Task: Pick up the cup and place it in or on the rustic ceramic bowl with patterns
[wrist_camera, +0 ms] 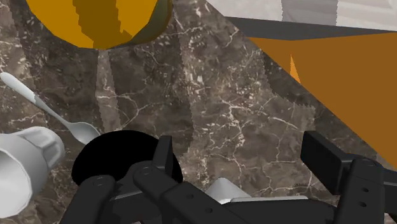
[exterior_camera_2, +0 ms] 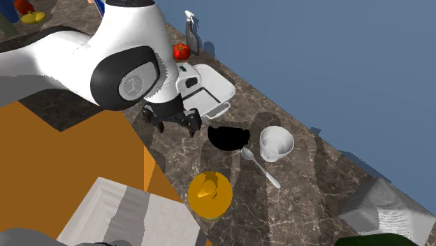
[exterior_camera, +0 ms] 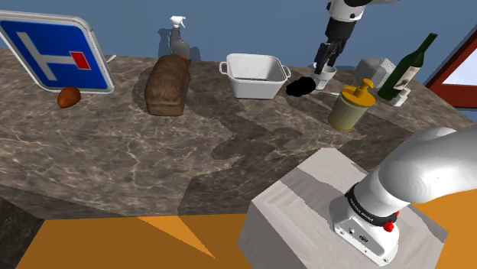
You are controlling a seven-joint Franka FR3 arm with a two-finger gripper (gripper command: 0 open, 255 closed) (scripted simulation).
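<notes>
The white cup stands upright on the marble counter, right beside a low bowl that is drawn plain black. In the shoulder view the cup sits just right of the bowl. My black gripper hangs open above the counter with nothing between its fingers. In the shoulder view the gripper appears right over the cup. In the wrist view the bowl is just past one finger and the cup is at the left edge.
A spoon lies by the cup. A yellow-topped dispenser stands nearer the stand. A white tub, a bread loaf, a spray bottle, a road sign and a wine bottle line the counter.
</notes>
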